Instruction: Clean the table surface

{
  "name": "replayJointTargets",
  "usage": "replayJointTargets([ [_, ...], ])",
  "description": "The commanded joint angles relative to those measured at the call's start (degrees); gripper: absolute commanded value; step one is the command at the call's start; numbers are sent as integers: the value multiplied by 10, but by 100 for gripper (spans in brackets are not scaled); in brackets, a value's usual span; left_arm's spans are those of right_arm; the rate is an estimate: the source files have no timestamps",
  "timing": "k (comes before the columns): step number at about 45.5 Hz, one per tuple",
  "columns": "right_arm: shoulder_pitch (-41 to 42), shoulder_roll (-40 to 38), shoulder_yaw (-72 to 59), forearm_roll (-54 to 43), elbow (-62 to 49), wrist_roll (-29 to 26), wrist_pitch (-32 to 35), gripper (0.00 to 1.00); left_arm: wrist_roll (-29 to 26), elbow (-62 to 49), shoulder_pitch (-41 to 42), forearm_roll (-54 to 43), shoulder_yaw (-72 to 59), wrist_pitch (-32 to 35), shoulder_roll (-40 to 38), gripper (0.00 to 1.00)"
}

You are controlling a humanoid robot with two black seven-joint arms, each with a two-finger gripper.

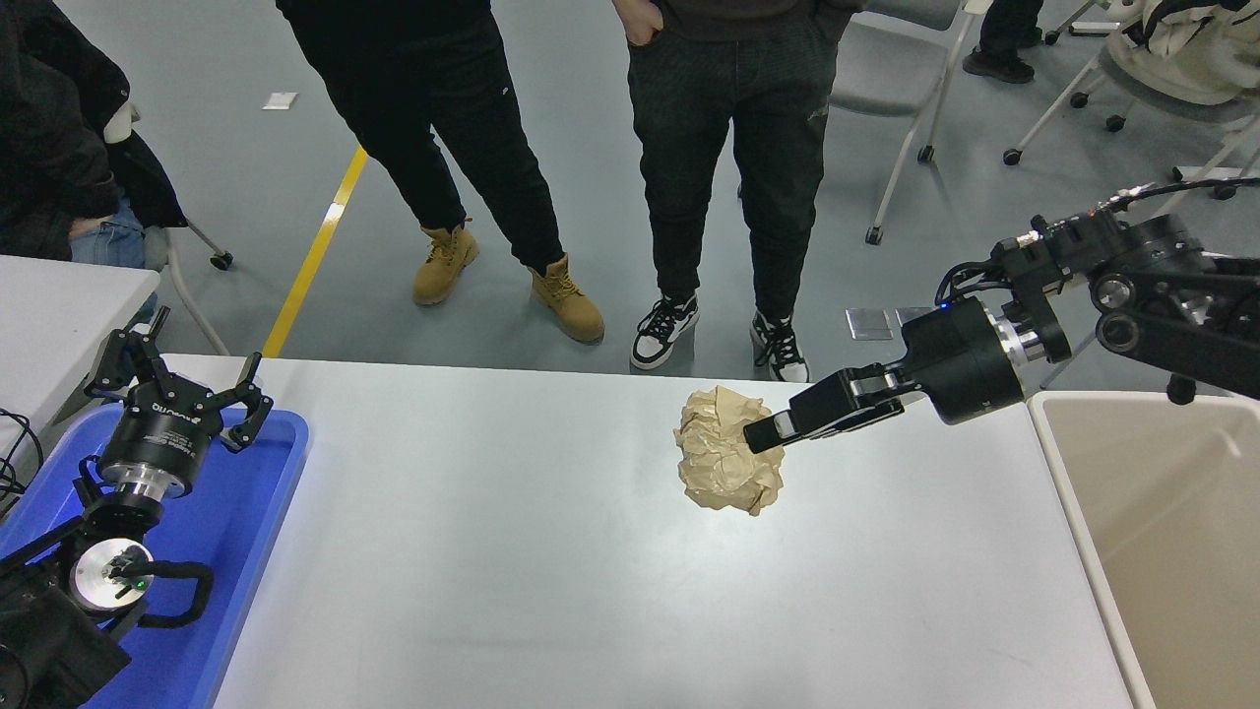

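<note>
You find one marking only: white lettering on the black body of the left gripper (pixel 182 394), parked over the blue tray (pixel 246 532). It is inverted and too small to read reliably. No other text shows.

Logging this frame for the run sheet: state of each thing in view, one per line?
Right gripper: shut on the crumpled tan paper ball.
Crumpled tan paper ball: held, lifted above the table.
Left gripper: open, parked over the blue plastic tray.
Glossy white table surface: nothing resting on it but the tray.
Beige bin: open, looks empty.
</note>
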Motion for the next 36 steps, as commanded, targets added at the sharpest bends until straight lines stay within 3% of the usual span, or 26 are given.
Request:
replayJointTargets([
  [1, -26, -11, 3, 50, -95, 0, -8, 0, 0, 0, 0, 0, 0, 0, 0, 100],
  [21, -139, -6, 7, 161, -368, 6, -15, 0, 0, 0, 0, 0, 0, 0, 0, 100],
  [36, -243, 40, 7, 219, -604, 10, -15, 0, 0, 0, 0, 0, 0, 0, 0, 100],
])
